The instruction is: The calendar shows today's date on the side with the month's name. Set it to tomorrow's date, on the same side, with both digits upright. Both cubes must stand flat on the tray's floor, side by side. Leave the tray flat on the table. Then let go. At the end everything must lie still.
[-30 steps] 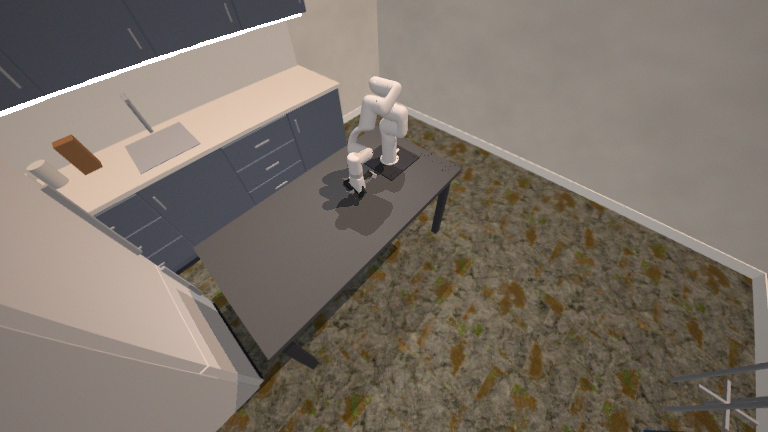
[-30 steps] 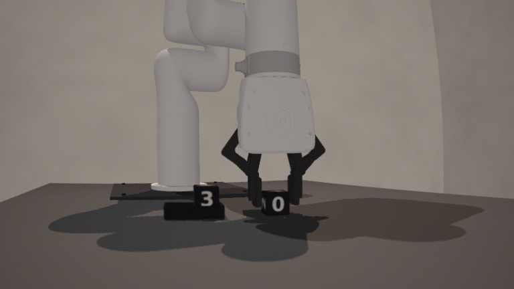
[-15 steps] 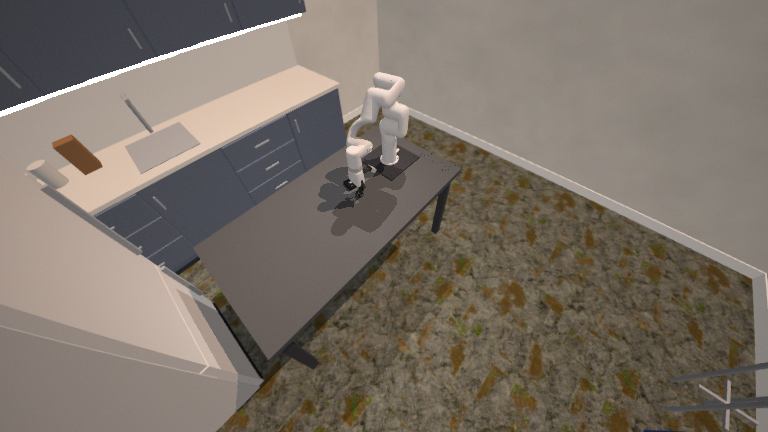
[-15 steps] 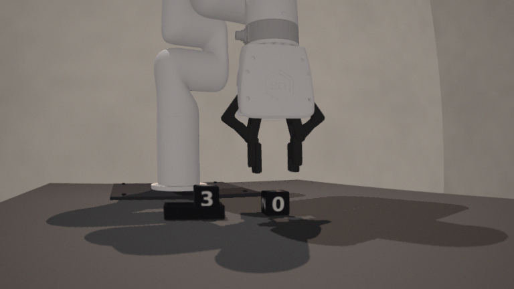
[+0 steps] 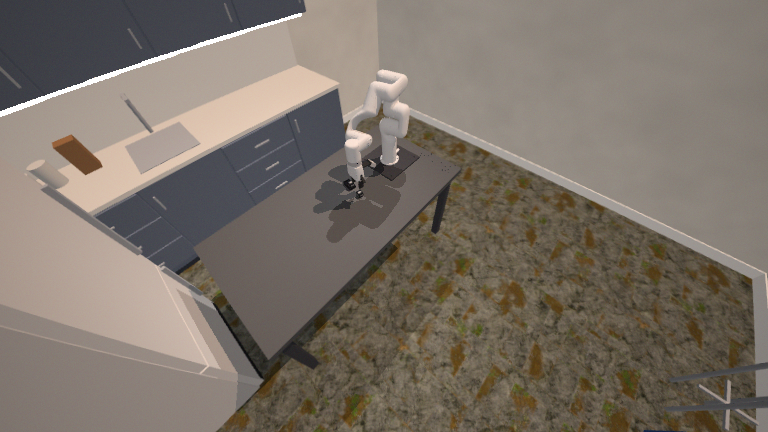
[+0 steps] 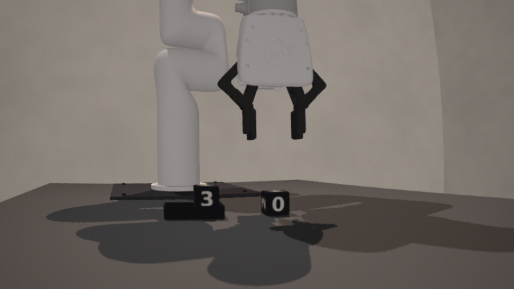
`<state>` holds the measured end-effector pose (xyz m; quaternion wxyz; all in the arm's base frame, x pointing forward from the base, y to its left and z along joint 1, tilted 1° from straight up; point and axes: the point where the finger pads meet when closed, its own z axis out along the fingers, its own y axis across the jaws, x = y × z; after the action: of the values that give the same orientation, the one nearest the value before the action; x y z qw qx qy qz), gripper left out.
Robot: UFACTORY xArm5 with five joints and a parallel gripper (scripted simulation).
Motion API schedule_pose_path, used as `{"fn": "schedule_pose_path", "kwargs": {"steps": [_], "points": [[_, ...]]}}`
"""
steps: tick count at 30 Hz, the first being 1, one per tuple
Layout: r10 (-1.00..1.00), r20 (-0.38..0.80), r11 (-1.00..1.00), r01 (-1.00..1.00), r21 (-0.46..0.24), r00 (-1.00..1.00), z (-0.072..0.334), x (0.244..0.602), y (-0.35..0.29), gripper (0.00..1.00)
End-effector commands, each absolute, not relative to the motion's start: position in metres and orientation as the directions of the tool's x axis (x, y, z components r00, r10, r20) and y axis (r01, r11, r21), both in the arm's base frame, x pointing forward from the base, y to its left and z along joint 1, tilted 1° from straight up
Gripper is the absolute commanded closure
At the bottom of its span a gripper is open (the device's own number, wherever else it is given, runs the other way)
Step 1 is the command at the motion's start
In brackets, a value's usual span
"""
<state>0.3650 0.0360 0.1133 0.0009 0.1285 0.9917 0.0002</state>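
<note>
In the exterior view a black tray (image 6: 193, 211) lies flat on the table. A black cube showing a white 3 (image 6: 206, 196) stands in the tray's right half. A second black cube showing a white 0 (image 6: 275, 203) stands on the table to the right of the tray, outside it. My gripper (image 6: 273, 124) hangs well above the 0 cube, open and empty. In the top view the gripper (image 5: 354, 181) and the cubes are tiny, near the arm's base.
The arm's base plate (image 6: 181, 190) lies just behind the tray. The table (image 5: 317, 235) stretches long toward the front. A kitchen counter (image 5: 186, 133) runs along the table's left side.
</note>
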Motion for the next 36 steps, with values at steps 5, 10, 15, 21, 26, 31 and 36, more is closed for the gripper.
{"fn": "schedule_pose_path", "kwargs": {"steps": [5, 10, 15, 21, 26, 31, 36], "points": [[0.255, -0.006, 0.967, 0.255, 0.002, -0.967, 0.1152, 0.3663, 0.0361, 0.00], [0.255, -0.006, 0.967, 0.255, 0.002, -0.967, 0.1152, 0.3663, 0.0361, 0.00], [0.255, -0.006, 0.967, 0.255, 0.002, -0.967, 0.1152, 0.3663, 0.0361, 0.00], [0.263, -0.006, 0.965, 0.263, 0.002, -0.965, 0.1152, 0.3663, 0.0361, 0.00], [0.377, -0.005, 0.926, 0.377, 0.003, -0.926, 0.1144, 0.3661, 0.0361, 0.00], [0.516, -0.005, 0.856, 0.516, 0.004, -0.856, 0.1133, 0.3658, 0.0360, 0.00], [0.655, -0.004, 0.755, 0.655, 0.004, -0.755, 0.1122, 0.3654, 0.0359, 0.00]]}}
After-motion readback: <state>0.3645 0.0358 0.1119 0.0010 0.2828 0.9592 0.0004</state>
